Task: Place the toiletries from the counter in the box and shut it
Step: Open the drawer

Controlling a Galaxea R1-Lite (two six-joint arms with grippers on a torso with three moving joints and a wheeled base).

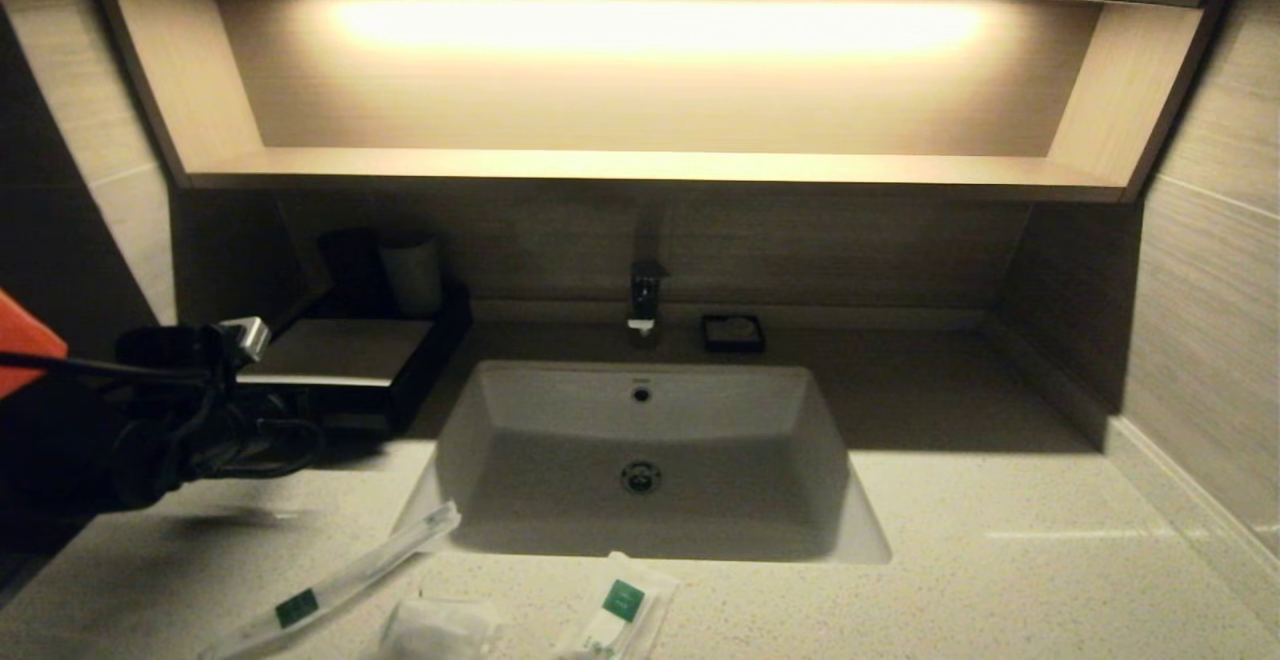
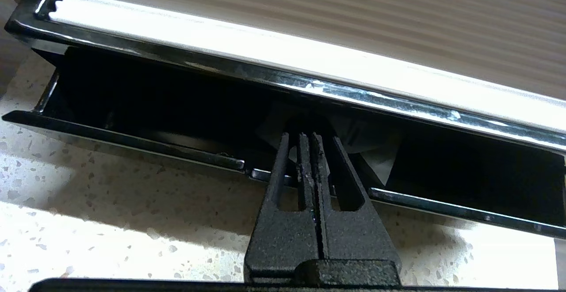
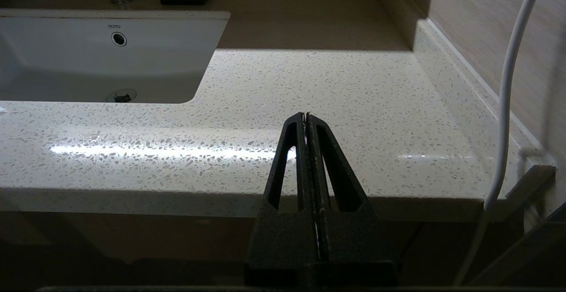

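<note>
L gripper (image 2: 309,139) pinched shut, tips at box (image 1: 345,352) drawer tray (image 2: 132,144), which is part open. Pale item inside, possibly a packet. Three toiletries (image 1: 335,580) on counter (image 1: 1000,560) near front edge; loading and closing left.

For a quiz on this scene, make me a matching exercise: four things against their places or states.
Things:
1. long thin packet
2. left hand
3. soap dish
4. right hand

Places or states:
A. beside the faucet, at the counter's back
B. shut, at the box's open drawer tray
C. shut, before the counter's front edge
D. flat on the counter, front left of the sink

Pairs: 1-D, 2-B, 3-A, 4-C
</note>
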